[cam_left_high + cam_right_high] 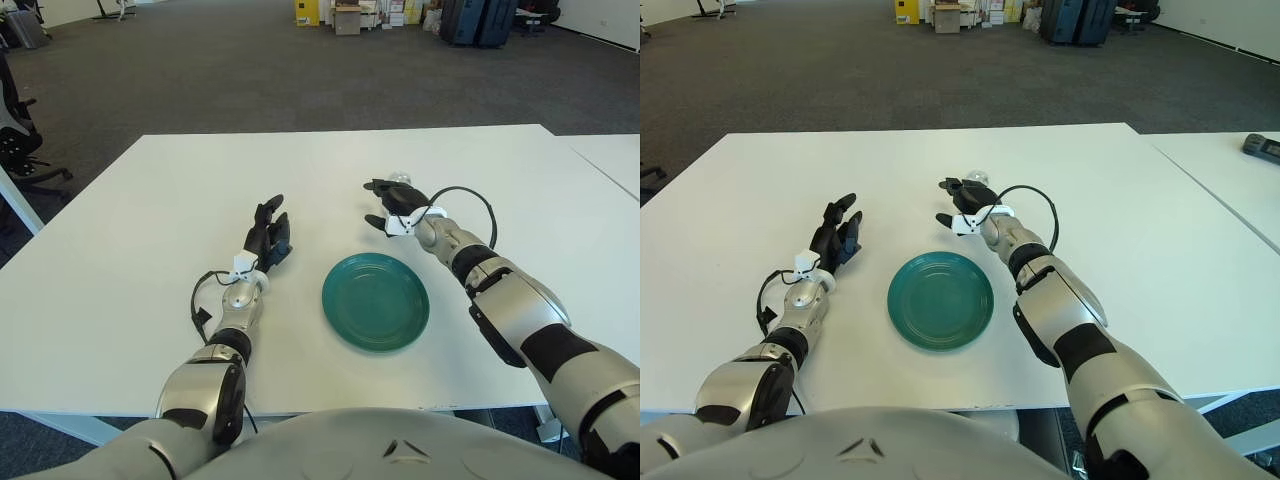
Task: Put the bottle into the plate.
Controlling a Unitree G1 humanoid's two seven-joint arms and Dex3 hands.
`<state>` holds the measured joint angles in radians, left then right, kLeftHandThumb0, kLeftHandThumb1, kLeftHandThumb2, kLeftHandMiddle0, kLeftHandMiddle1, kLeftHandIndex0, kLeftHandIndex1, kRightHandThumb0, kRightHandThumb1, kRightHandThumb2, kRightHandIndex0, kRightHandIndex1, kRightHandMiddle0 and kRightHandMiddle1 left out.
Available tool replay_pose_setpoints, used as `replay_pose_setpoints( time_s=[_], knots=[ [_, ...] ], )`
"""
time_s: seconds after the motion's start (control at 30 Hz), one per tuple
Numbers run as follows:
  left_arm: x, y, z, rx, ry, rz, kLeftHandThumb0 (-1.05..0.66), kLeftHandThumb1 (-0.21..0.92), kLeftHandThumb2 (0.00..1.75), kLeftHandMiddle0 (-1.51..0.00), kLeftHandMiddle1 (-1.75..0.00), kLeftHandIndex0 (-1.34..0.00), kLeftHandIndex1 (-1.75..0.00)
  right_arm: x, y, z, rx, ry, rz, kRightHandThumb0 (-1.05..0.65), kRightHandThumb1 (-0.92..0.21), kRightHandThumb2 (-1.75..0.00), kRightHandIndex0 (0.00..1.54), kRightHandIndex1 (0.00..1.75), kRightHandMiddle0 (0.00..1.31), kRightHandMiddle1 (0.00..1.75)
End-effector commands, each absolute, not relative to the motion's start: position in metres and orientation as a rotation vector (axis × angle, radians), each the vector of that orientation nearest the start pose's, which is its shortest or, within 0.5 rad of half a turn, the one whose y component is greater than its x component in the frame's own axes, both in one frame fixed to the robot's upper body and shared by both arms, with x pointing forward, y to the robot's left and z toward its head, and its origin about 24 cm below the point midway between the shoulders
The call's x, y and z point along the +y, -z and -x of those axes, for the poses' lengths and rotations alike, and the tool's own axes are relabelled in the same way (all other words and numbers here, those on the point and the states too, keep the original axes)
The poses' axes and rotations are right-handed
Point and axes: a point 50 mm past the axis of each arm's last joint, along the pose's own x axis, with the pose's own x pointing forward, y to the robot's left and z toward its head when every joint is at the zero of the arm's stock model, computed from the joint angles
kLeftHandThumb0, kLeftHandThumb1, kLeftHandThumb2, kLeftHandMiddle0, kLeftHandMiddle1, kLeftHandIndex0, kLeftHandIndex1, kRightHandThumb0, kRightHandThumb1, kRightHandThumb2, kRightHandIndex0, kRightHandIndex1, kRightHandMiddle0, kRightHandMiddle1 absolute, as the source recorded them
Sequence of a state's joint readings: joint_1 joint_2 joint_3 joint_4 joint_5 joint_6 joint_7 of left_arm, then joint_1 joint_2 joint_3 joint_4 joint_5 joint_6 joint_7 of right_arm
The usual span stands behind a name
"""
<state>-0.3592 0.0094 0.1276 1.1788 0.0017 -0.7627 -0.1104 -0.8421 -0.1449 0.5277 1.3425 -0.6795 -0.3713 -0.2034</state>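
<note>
Right hand (393, 203) is out past the far side of the green plate (376, 300), black fingers curled around something small and pale that's poking up just above them, which looks like the bottle (399, 178), though honestly only its top bit shows so I can't tell much about it or how firmly it's gripped. Left hand (268, 233) shows to the left of the plate, fingers straight and relaxed, holding nothing. Plate itself is a round teal dish sitting bare on the bench (120, 270), between the two forearms and nearer the robot than either hand. Bench is a plain white top, pretty glossy, and there's a second white one (1230, 180) butted up on the right with a dark little gadget (1262, 146) on its far edge. Room is a big open space with dark grey carpet (200, 70), some boxes (348, 18) and dark cases (480, 20) stacked along the back, and an office chair (20, 140) off at the left edge.
</note>
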Motion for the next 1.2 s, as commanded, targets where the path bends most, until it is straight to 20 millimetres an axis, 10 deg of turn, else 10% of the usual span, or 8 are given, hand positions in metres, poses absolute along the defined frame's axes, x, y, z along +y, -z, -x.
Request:
replay_pose_setpoints(
  time_s=[0.0, 0.83, 1.17],
  knots=[
    [0.15, 0.077, -0.236, 0.219, 0.074, 0.038, -0.85, 0.92, 0.75, -0.4, -0.02, 0.0, -0.77, -0.113, 0.0, -0.346, 0.069, -0.53, 1.209, -0.88, -0.92, -1.06, 0.35, 0.08, 0.0, 0.57],
    [0.157, 0.076, -0.235, 0.206, 0.082, 0.027, -0.84, 0.92, 0.79, -0.42, -0.02, 0.0, -0.82, -0.13, 0.007, -0.339, 0.099, -0.535, 1.144, -0.9, -0.92, -1.1, 0.48, 0.15, 0.0, 0.69],
    [0.157, 0.077, -0.236, 0.219, 0.089, 0.018, -0.87, 0.92, 0.79, -0.43, -0.03, 0.0, -0.85, -0.148, 0.001, -0.335, 0.015, -0.519, 1.115, -0.94, -0.92, -1.16, 0.34, 0.68, 0.0, 0.71]
  ],
)
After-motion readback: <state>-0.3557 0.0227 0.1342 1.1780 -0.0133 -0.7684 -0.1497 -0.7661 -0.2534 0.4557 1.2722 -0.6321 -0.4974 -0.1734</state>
